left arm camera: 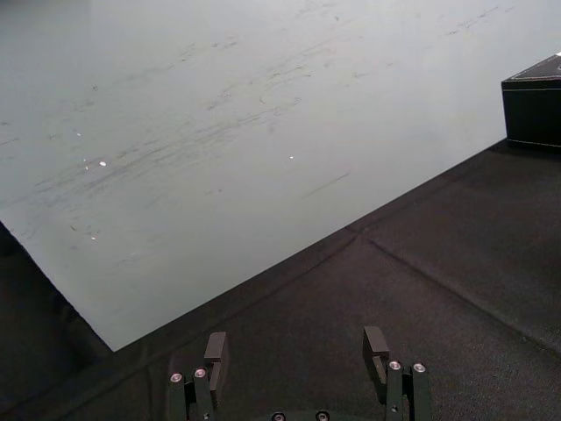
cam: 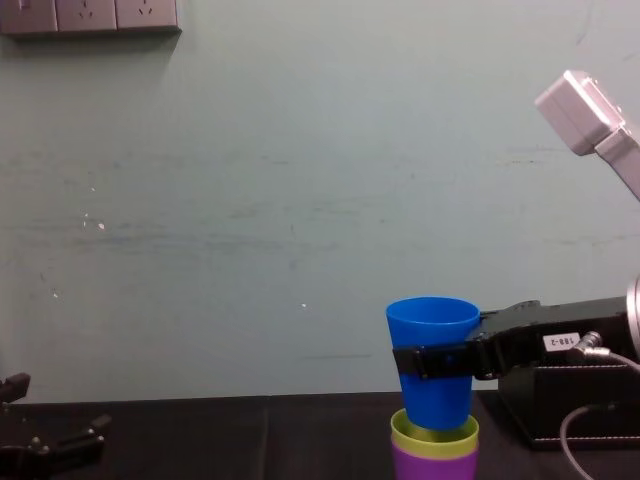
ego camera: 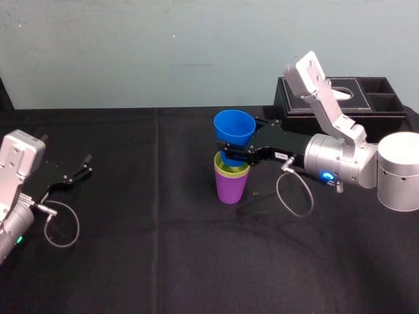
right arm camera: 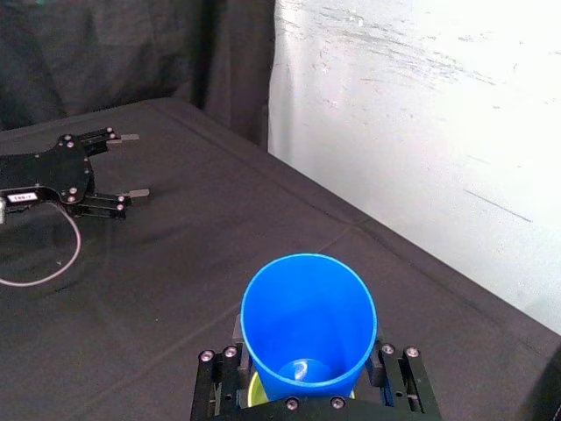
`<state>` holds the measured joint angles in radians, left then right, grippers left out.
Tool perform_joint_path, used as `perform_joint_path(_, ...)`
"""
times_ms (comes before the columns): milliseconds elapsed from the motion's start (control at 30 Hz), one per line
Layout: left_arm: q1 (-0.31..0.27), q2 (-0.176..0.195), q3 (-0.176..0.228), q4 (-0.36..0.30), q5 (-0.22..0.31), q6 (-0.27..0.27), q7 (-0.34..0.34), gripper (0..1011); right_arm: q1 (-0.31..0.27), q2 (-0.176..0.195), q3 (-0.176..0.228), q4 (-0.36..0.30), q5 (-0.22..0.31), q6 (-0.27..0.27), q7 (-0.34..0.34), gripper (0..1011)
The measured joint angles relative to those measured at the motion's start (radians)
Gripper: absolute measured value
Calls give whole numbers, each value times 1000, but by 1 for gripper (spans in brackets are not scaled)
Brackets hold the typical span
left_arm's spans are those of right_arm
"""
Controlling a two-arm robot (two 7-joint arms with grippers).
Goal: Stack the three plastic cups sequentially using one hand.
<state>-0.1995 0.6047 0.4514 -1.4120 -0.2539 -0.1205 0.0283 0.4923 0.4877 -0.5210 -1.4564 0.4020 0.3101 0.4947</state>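
Blue cup [ego camera: 234, 134]: upright, mouth up, above the other two at mid-counter; its base sits just inside the mouth of the yellow-green cup
Yellow-green cup [ego camera: 232, 170]: nested in the purple cup, with only its rim band showing
Purple cup [ego camera: 230, 186]: stands on the counter at the bottom of the stack
Right claw [ego camera: 232, 156]: reaches in from the right, fingers closed on the lower half of the blue cup, one on each side
Right claw label [cam: 557, 341]: small white tag on the black body; digits look like 188-2, reading not certain
Left claw [ego camera: 85, 165]: parked low at the far left of the counter, well apart from the cups, fingers spread with nothing between them
Left claw label [right arm camera: 19, 197]: white tag, print too small to read
Counter [ego camera: 163, 261]: covered in black cloth
Tissue box [ego camera: 366, 104]: black, at the far right edge behind the right arm, white tissue at its slot
Wall sockets [cam: 90, 15]: white row high on the pale wall, left side, no legible marking
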Motion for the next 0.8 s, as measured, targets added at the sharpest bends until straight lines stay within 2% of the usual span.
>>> perform_joint_path(800,0,0,0,0,0,0,0,1010,8,-10,-8,30,-1,-5,18,729)
